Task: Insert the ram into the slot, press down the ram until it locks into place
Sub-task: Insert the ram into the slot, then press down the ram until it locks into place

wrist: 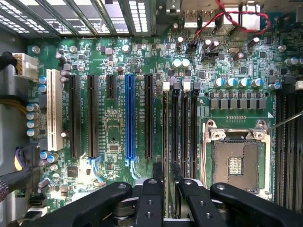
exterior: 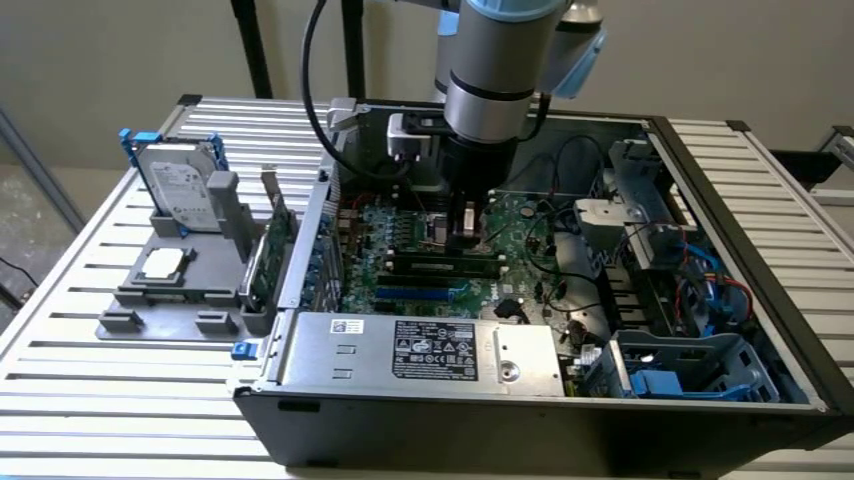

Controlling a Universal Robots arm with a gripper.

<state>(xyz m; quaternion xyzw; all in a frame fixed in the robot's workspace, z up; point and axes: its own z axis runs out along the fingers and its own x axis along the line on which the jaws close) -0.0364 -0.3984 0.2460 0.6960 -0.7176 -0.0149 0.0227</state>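
My gripper (exterior: 467, 243) reaches down from the arm into the open computer case, over the green motherboard (exterior: 514, 225). The ram (exterior: 441, 266), a long dark-green stick, lies along a black slot directly under the fingertips. In the wrist view the ram (wrist: 164, 124) is seen edge-on as a thin line in the first of several parallel black slots (wrist: 175, 127). The gripper (wrist: 167, 168) straddles it, its two black fingers (wrist: 157, 176) close together on either side of the stick. Whether the end clips have latched cannot be told.
A bright blue connector strip (wrist: 129, 118) and black expansion slots (wrist: 92, 116) lie beside the memory slots, with the open CPU socket (wrist: 235, 163) on the other side. Outside the case, at the exterior view's left, a grey fixture (exterior: 167, 290) holds a hard drive (exterior: 180, 185) and an upright green card (exterior: 278, 245).
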